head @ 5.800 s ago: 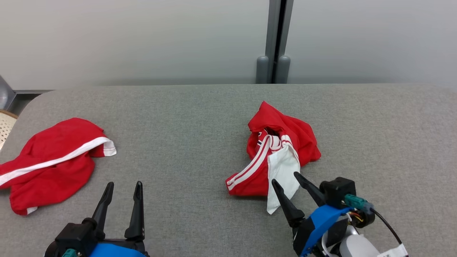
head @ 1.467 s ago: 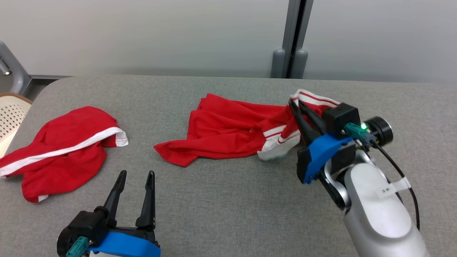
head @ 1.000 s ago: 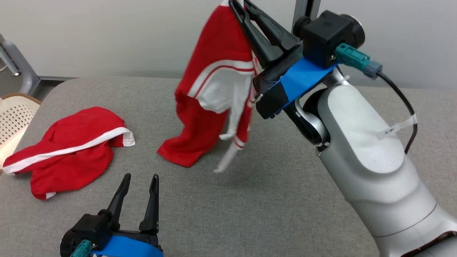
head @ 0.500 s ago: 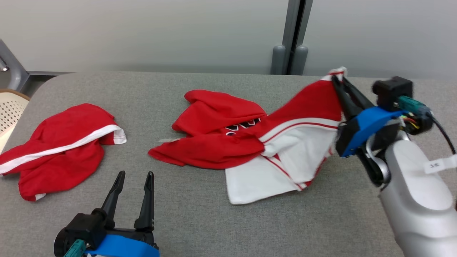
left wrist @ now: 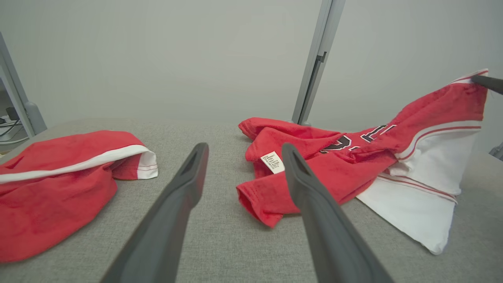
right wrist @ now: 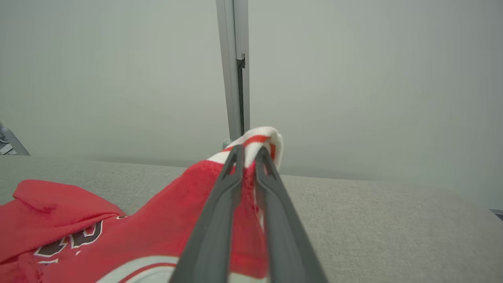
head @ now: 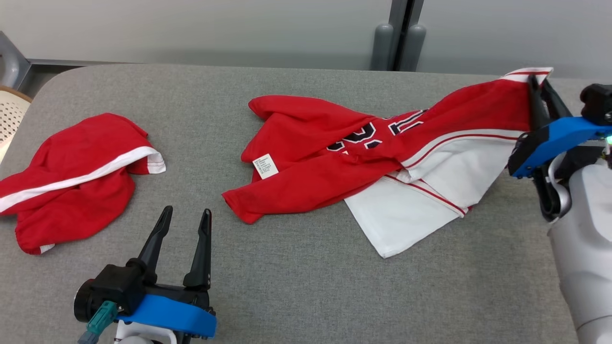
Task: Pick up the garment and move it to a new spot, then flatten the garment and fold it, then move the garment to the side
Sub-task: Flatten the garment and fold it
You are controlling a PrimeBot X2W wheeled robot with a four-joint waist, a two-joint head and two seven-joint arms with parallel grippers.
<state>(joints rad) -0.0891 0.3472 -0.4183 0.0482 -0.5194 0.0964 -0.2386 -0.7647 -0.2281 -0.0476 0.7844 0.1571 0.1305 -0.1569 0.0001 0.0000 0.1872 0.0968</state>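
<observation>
Red jersey (head: 325, 157) in right end effector (head: 539, 82), second red garment (head: 71, 181) apart

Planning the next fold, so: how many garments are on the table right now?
2. A red and white jersey lies in the middle, one corner pinched by the right gripper. A red garment with a white stripe lies crumpled at the left. None seem hidden.

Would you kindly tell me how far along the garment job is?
Done: the right gripper is shut on a striped edge of the jersey, raised above the table. In hand: spreading it, as most of it lies rumpled. Left: flattening, folding, moving aside. The left gripper hovers open.
</observation>
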